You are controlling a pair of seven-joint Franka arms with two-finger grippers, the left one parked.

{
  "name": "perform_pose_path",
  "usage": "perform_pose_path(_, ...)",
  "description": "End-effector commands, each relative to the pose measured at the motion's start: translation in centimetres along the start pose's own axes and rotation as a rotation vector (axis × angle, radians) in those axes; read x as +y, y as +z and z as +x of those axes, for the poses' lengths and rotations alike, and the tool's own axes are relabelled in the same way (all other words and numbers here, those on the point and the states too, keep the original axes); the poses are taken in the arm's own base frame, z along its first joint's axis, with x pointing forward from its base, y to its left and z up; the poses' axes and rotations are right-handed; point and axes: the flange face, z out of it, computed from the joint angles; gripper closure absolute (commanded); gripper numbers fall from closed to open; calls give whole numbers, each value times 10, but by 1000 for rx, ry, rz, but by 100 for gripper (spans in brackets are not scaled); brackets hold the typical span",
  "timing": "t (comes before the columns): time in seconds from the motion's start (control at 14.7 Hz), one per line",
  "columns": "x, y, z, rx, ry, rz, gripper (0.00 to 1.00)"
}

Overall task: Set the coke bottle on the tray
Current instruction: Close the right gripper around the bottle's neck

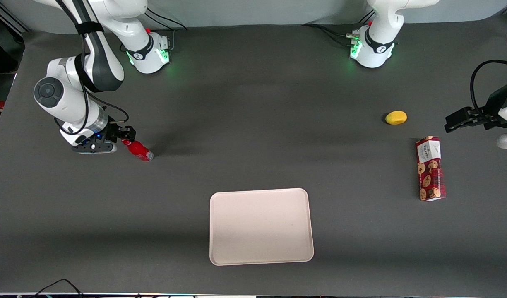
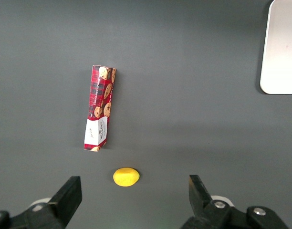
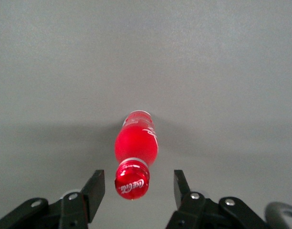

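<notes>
White rounded arm links with black bands and cables; green-lit bases; black gripper [image 1: 127, 133] fingers

Your end effector [image 1: 128, 133] sits at the working arm's end of the surface [image 1: 253, 124], fingers spread around the bottle [image 1: 138, 150] cap. The tray [image 1: 261, 226] lies nearer the front camera. The box [image 1: 430, 168] and lemon [image 1: 396, 117] lie toward the parked arm's end.

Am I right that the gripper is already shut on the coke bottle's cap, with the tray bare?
Not quite. The gripper is open: the right wrist view shows its fingers either side of the coke bottle cap with gaps. The tray is indeed bare.
</notes>
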Motion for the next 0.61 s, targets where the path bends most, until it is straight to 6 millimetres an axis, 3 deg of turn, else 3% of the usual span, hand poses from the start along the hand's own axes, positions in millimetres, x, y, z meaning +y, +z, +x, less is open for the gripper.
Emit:
perform_pose_path(0.0, -1, -3, -5, 23, 1, -11, 59)
perform_pose_path(0.2, -2, -3, -5, 24, -2, -11, 97)
perform_pose_path(0.41, -7, -8, -1, 32, -4, -11, 100)
perform_pose_path(0.55, -16, -32, 9, 43, -20, -14, 100)
